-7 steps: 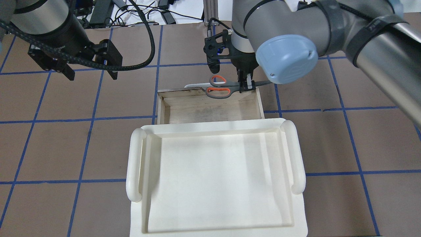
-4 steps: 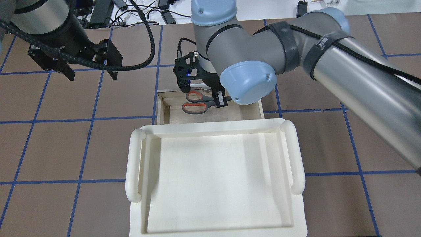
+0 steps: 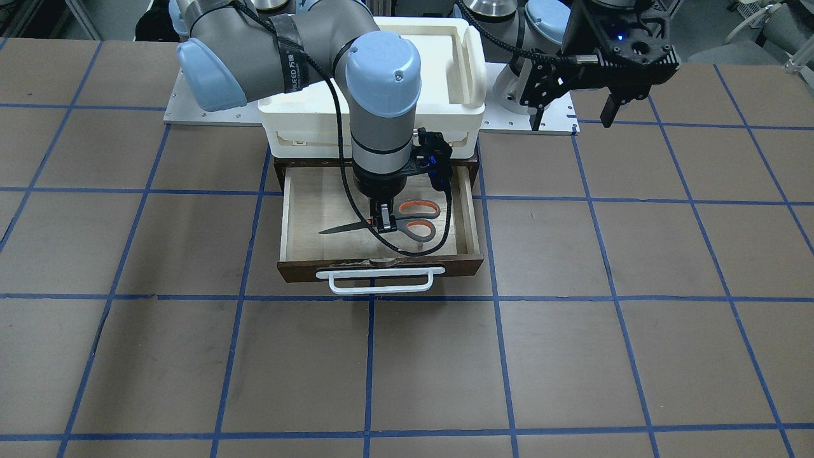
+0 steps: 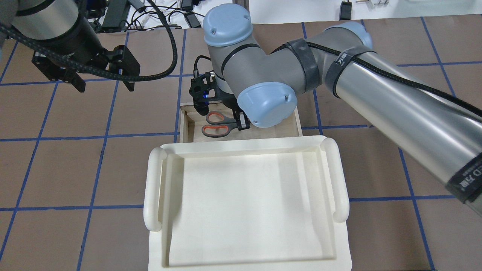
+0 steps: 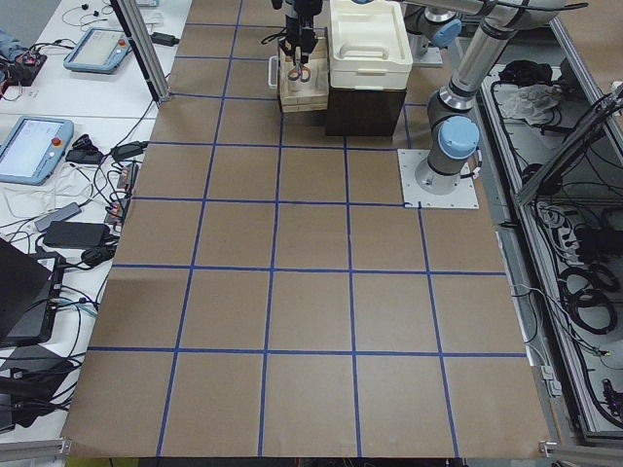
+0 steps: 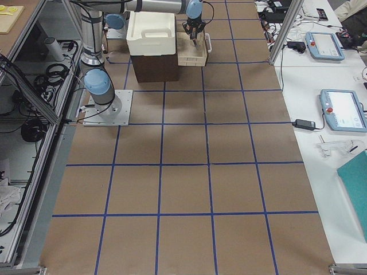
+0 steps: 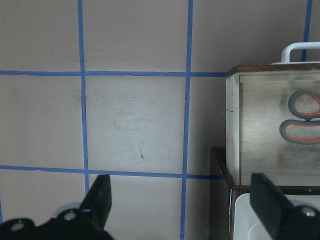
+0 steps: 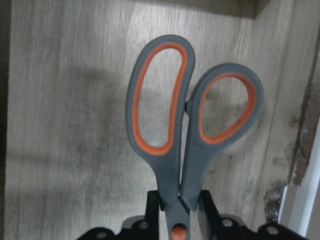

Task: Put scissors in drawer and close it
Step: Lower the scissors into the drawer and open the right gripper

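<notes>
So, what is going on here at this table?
The right gripper is clamped on the scissors near their pivot and holds them flat inside the open drawer. They are just above its plywood bottom or on it; I cannot tell which. The left gripper hangs open and empty over the table, off to the side. The drawer is pulled out below the white tray and is not yet closed.

Brown table (image 3: 572, 356), blue tape grid (image 3: 371, 356); dark cabinet (image 5: 365, 109) stands on it.
</notes>
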Controlling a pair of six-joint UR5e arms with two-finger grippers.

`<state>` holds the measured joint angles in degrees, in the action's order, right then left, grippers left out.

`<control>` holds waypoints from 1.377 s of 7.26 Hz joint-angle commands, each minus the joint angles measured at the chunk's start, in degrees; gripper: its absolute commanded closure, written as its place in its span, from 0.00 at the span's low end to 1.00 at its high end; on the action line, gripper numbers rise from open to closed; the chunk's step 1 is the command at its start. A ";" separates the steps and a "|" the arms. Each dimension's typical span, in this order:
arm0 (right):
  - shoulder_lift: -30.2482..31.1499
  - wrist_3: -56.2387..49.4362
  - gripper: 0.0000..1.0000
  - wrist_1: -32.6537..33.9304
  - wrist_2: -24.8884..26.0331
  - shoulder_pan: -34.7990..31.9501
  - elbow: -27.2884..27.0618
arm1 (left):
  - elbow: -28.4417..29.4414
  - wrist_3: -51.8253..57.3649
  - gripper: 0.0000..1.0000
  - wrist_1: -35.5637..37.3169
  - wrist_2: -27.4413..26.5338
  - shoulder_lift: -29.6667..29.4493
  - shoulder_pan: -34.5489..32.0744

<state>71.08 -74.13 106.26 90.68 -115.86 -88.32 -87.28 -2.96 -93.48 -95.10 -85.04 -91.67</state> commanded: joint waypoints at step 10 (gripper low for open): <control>6.08 57.42 0.00 -3.30 -2.79 10.99 1.04 | 0.00 -0.02 0.00 -0.13 0.00 -0.04 0.00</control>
<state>76.06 -28.95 105.32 88.07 -107.39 -87.22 -87.28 -2.99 -93.60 -95.10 -85.04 -91.67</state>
